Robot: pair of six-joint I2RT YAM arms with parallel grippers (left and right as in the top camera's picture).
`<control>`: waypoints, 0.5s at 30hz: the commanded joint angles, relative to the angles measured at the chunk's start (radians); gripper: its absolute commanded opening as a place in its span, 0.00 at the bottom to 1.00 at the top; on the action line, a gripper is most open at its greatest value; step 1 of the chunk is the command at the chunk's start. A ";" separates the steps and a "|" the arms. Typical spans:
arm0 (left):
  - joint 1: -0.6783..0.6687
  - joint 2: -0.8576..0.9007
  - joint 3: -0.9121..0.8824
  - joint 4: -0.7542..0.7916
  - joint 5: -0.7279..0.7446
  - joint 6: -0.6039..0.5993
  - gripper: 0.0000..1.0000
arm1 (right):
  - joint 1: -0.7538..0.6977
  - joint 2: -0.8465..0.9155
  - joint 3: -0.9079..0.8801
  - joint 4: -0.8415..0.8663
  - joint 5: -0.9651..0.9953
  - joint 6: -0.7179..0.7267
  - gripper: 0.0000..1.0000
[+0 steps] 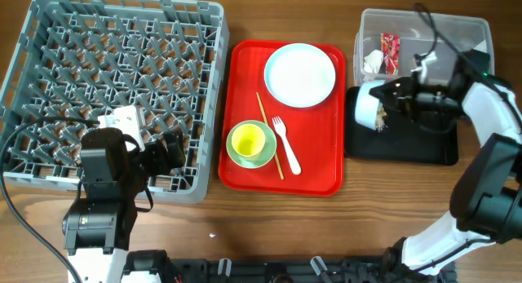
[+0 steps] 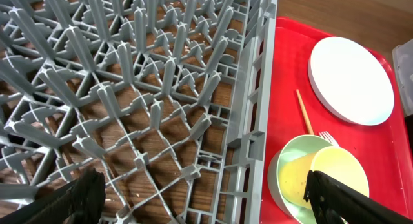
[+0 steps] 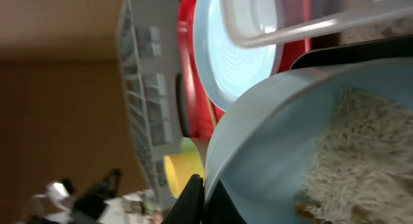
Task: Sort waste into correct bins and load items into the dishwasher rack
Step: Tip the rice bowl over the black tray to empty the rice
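Overhead, my right claw (image 1: 390,102) is half lost behind its own wrist and cable, but it is clamped on the pale blue bowl (image 1: 367,106). The bowl hangs tipped on its side over the 9 o'clock end of the black tray (image 1: 408,148). At 12 o'clock from there, the clear tub (image 1: 465,30) holds the red wrapper (image 1: 390,53) and the white tissue (image 1: 373,63). The red tray (image 1: 322,173) carries the plate (image 1: 300,75), fork (image 1: 287,148), chopstick (image 1: 267,128) and the cup (image 1: 249,140) on its saucer (image 1: 263,158). My left claw (image 1: 167,152) hovers over the rack (image 1: 114,79) near its 5 o'clock corner, on the wooden surface (image 1: 269,234).

Left wrist: my fingers (image 2: 77,198) are cut off at the bottom corners, spread wide, with pegs and part of the red tray between them. The 5 o'clock finger covers part of the cup.

Right wrist: the bowl fills the lower right of the frame, blurred. Rice scraps (image 3: 361,153) cling inside it at 3 o'clock. Two dark fingertips show, at the bowl's rim at 6 o'clock. The tub's rim crosses in front of the plate.
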 commanded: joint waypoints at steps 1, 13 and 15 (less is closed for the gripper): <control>-0.004 -0.002 0.021 0.003 -0.006 -0.010 1.00 | -0.080 0.048 -0.043 0.017 -0.254 0.106 0.04; -0.004 -0.002 0.021 0.003 -0.006 -0.010 1.00 | -0.224 0.061 -0.086 0.133 -0.483 0.277 0.04; -0.004 -0.002 0.021 0.003 -0.006 -0.010 1.00 | -0.224 0.061 -0.086 0.148 -0.466 0.276 0.04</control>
